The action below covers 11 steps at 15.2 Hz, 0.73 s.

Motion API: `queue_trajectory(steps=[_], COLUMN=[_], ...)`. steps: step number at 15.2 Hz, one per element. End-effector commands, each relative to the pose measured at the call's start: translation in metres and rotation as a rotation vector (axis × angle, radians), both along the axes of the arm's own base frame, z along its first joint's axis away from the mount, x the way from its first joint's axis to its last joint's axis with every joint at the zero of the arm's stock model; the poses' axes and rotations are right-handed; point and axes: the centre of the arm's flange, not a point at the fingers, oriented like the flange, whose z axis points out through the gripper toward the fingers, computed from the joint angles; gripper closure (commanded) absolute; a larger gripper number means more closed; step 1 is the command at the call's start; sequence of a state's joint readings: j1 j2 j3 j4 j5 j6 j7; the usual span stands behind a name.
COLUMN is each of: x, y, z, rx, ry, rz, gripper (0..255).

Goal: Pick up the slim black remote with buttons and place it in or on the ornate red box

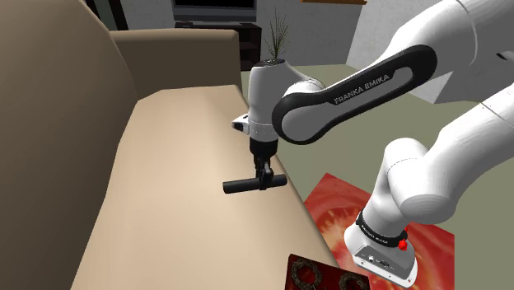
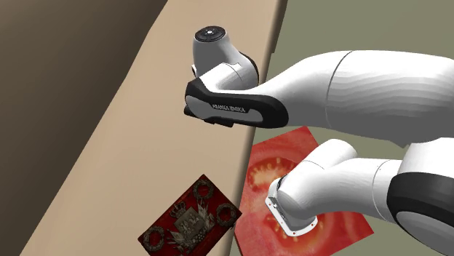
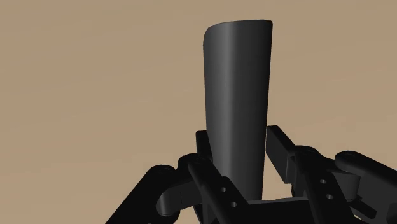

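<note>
While the white arm (image 1: 354,91) stretches out over a tan sofa (image 1: 165,156), its black gripper (image 1: 264,175) points straight down and clamps the remote (image 1: 239,185) between its two fingers. We see the remote as a slim black bar lying level, crosswise to the fingers. It is held off-centre, so the longer part sticks out toward nine o'clock in the shoulder view. It hangs over the sofa seat close to the front edge; we cannot tell how high above the cushion it is.

From the wrist view, the remote (image 3: 235,95) runs away from the gripper (image 3: 236,137) toward twelve o'clock. It appears as a smooth dark slab against plain tan cushion, with a finger (image 3: 205,149) against each long side.

The red box (image 1: 317,273) lies at five o'clock from the remote in the shoulder view, well apart from it, at the picture's lower edge. In the second exterior view we find the red box (image 2: 190,222) lying flat on the seat by the front edge, at six o'clock from the arm's wrist (image 2: 218,51). Its top is covered with dark ornate wreaths and a crest.

A red rug (image 2: 280,149) patterned like a sliced tomato covers the floor beside the sofa, at two o'clock from the box. A spiky plant (image 1: 276,41) stands at twelve o'clock beyond the gripper in the shoulder view.
</note>
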<state>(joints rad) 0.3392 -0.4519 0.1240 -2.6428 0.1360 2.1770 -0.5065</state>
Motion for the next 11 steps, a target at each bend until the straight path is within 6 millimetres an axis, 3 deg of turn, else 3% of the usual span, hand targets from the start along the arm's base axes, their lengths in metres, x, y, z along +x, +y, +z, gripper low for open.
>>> queue_trajectory(steps=[1,11], x=[-0.001,-0.001], y=[0.001,0.001], z=[0.011,0.064], rx=[0.0,0.0], ry=[0.0,0.0], rz=[0.0,0.0], gripper=[255,255])
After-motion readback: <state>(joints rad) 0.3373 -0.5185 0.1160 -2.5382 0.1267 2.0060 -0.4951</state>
